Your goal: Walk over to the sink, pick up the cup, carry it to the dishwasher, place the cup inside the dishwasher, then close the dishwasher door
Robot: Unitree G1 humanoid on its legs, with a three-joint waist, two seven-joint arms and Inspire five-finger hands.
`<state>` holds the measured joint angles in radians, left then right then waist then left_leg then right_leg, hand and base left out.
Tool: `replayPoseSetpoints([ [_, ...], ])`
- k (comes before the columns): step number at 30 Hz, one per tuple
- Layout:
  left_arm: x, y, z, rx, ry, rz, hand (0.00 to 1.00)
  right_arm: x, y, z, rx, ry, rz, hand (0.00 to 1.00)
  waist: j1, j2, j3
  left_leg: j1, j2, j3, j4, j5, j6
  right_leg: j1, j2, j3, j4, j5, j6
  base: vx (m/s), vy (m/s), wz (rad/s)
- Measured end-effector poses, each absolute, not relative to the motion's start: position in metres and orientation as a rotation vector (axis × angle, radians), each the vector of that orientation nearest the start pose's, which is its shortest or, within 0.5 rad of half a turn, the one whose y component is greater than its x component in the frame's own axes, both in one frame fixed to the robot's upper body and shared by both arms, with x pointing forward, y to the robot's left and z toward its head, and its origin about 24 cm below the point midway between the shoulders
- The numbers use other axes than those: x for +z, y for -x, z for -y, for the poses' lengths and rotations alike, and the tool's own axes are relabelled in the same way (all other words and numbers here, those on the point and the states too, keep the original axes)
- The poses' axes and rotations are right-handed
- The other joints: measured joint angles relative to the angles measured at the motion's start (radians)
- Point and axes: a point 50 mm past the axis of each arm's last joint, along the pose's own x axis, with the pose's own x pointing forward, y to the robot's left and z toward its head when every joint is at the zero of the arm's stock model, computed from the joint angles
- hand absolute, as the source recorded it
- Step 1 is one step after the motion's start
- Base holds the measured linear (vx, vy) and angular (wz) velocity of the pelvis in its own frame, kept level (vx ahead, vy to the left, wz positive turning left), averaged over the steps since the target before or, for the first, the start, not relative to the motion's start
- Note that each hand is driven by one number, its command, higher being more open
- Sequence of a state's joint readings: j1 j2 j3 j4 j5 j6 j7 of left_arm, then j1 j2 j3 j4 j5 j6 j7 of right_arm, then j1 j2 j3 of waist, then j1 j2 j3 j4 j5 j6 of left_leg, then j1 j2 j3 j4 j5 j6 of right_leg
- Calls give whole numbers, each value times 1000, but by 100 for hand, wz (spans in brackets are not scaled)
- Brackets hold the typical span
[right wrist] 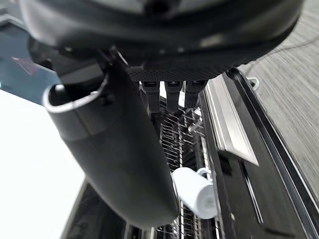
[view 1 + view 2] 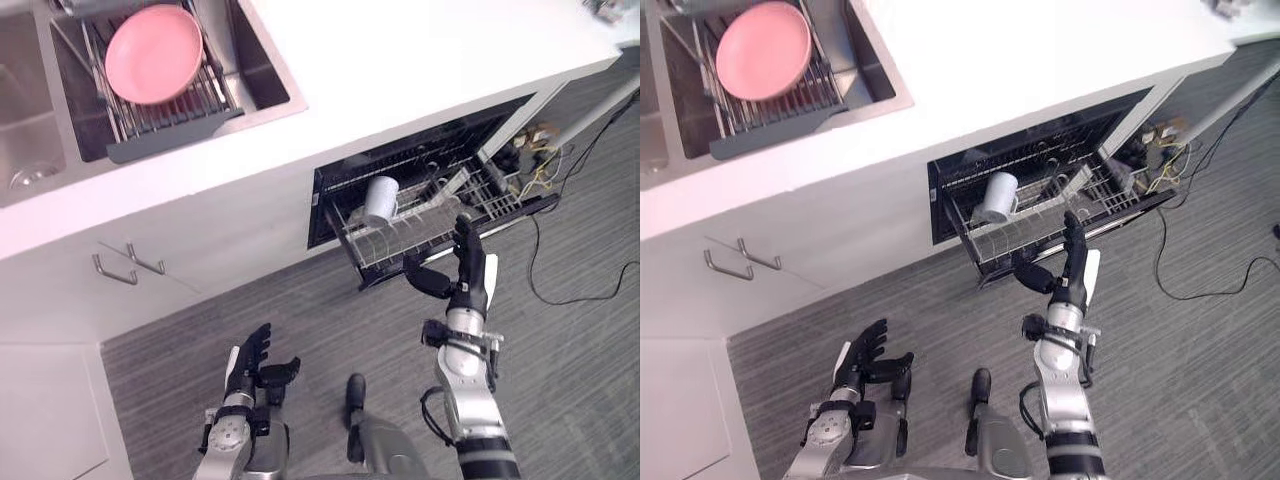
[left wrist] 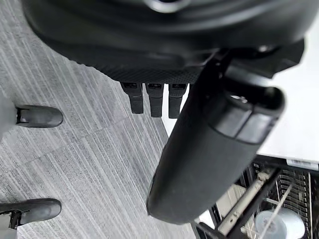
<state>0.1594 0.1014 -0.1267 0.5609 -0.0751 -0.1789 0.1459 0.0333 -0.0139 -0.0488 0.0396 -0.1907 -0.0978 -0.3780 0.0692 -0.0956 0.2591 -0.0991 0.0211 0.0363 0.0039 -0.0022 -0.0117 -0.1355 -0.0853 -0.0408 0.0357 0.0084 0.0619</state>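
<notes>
Cup (image 2: 380, 198): white, with a handle, lying on its side in the dishwasher's drawn-out rack, at the end of it nearer the sink; neither hand holds it.

Rack (image 2: 372, 252): a wire basket pulled forward out of the dishwasher; besides the cup it holds a few pale pieces (image 2: 452, 186) at its far end (too small to name).

Dishwasher (image 2: 430, 158): a dark opening standing open under the white countertop (image 2: 430, 60).

Right hand (image 2: 465, 275): just in front of the dishwasher, at the rack's front edge, with fingers straight and pointing toward the rack and thumb spread to one side; it holds nothing (whether the fingertips touch the wire cannot be told).

Left hand (image 2: 252, 368): well apart from the dishwasher, on the robot's left of it, low over the grey floor (image 2: 300, 310); its fingers are loosely extended and it is empty.

Sink (image 2: 262, 75): a steel basin set in the same countertop, well apart from the dishwasher, on the robot's left of it.

Drainer (image 2: 165, 128): a dark-framed wire tray sitting inside the sink, so also well away from the dishwasher; it carries one item.

Pink plate (image 2: 153, 53): round, lying face up on the drainer (the sole piece there).

Cabinet handles (image 2: 146, 262): two metal pulls on the white front to the robot's left of the dishwasher, below the sink.
</notes>
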Motion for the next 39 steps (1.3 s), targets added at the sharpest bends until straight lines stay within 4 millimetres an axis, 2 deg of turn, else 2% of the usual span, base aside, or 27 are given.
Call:
replayPoseSetpoints([
  [4, -108, -155, -171, 97, -101, -616, 90, 35, -232, 181, -393, 201, 63, 90, -9, 14, -54, 16, 0, -5, 0, -1, -1, 23, 0, -8, -10, 0, 0, 10, -5, 4],
  [9, -121, -140, -172, 81, -123, -703, 90, 36, -223, 176, -346, 189, 84, 90, -14, 50, -114, 37, 1, -17, 2, -2, -3, 55, 0, -20, -20, 1, 2, -27, -7, 7],
  [13, -129, -131, -177, 97, -128, -754, 90, 41, -218, 172, -320, 181, 113, 90, -25, 69, -138, 51, 1, -21, 4, -2, -3, 77, 0, -23, -30, 6, 6, -35, -4, 2],
  [18, -135, -121, -183, 107, -143, -802, 90, 49, -215, 169, -298, 175, 157, 90, -34, 72, -148, 67, 6, -23, 11, -10, -7, 101, 0, -25, -41, 8, 5, -5, -1, 1],
  [21, -135, -120, -185, 120, -140, -804, 90, 55, -213, 168, -289, 167, 188, 90, -31, 74, -147, 35, 8, -33, 87, -48, -8, 108, 1, -35, -35, 3, 3, -5, 2, 11],
  [22, -134, -122, -186, 122, -139, -796, 90, 58, -213, 169, -288, 168, 201, 90, -34, 78, -145, -6, 9, -47, 147, -71, -10, 111, -1, -59, -31, 0, 1, -28, 7, 32],
  [24, -134, -125, -185, 119, -143, -790, 90, 61, -213, 171, -293, 177, 217, 90, -34, 81, -143, -35, 5, -45, 170, -78, -16, 118, -9, -101, -31, -3, -1, -61, 28, 60],
  [25, -133, -126, -184, 114, -148, -788, 90, 64, -213, 173, -298, 184, 230, 90, -28, 84, -141, -39, 37, 44, 167, -102, -9, 127, -14, -132, -32, -5, -1, -71, 22, 76],
  [26, -133, -126, -184, 114, -150, -788, 90, 66, -213, 173, -299, 186, 238, 90, -27, 85, -140, -40, 60, 109, 173, -106, -15, 135, -19, -148, -34, -8, 2, -48, -2, 84],
  [27, -134, -126, -182, 112, -146, -790, 90, 71, -214, 175, -301, 199, 263, 90, -29, 95, -137, -43, 106, 220, 198, -105, -16, 150, -27, -180, -31, -18, 9, -11, -5, 70],
  [29, -134, -126, -180, 112, -138, -790, 90, 79, -221, 177, -297, 219, 301, 90, -20, 106, -135, -50, 127, 273, 221, -107, -10, 144, -38, -196, -3, -41, 22, 22, 62, 45],
  [31, -133, -127, -180, 118, -138, -779, 90, 86, -227, 173, -282, 216, 337, 90, -2, 104, -133, -51, 109, 273, 239, -121, 7, 133, -60, -194, 31, -65, 34, 65, 94, 9],
  [34, -133, -127, -180, 117, -140, -779, 90, 88, -228, 171, -273, 214, 344, 90, -3, 99, -130, -50, 88, 273, 281, -163, 16, 132, -92, -192, 88, -115, 50, 104, 117, 5],
  [36, -133, -127, -183, 111, -154, -777, 90, 87, -228, 171, -273, 214, 342, 90, -11, 78, -123, -35, 53, 272, 316, -220, 35, 116, -150, -189, 201, -187, 80, 184, 150, 12],
  [37, -132, -128, -184, 111, -159, -774, 90, 87, -228, 171, -274, 214, 341, 90, -13, 75, -122, -25, 42, 269, 317, -234, 37, 111, -167, -187, 239, -204, 93, 227, 126, 17],
  [39, -134, -126, -185, 105, -168, -783, 90, 79, -230, 174, -280, 234, 302, 90, -32, 63, -116, 6, 0, 239, 317, -254, 55, 36, -217, -151, 479, -219, 84, 250, 163, 39],
])
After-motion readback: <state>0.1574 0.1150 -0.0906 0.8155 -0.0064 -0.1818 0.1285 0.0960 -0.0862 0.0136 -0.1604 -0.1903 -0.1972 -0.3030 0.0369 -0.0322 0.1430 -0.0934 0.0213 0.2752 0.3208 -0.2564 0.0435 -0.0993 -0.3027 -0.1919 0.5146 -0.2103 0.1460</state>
